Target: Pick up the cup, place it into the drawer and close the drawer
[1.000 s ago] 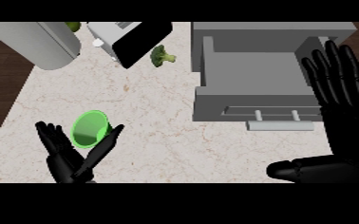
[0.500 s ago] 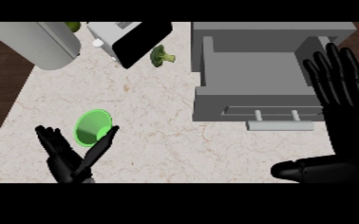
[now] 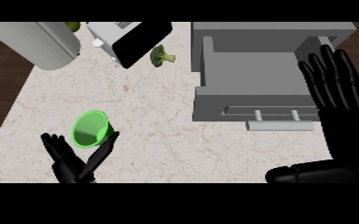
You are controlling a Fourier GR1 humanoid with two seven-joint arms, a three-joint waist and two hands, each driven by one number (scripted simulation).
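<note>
While cup stands at fingertips of spread left hand, right hand splayed over drawer, broccoli beyond

Green, see-through cup, standing about upright with its wide mouth turned up, just beyond the left hand, above the gap between straight fingers and thumb; contact with the thumb tip unclear. Grey drawer pulled open, box-shaped, pale bar handle on its front, well apart from the cup, its right wall under the spread, straight fingers of the right hand.
</note>
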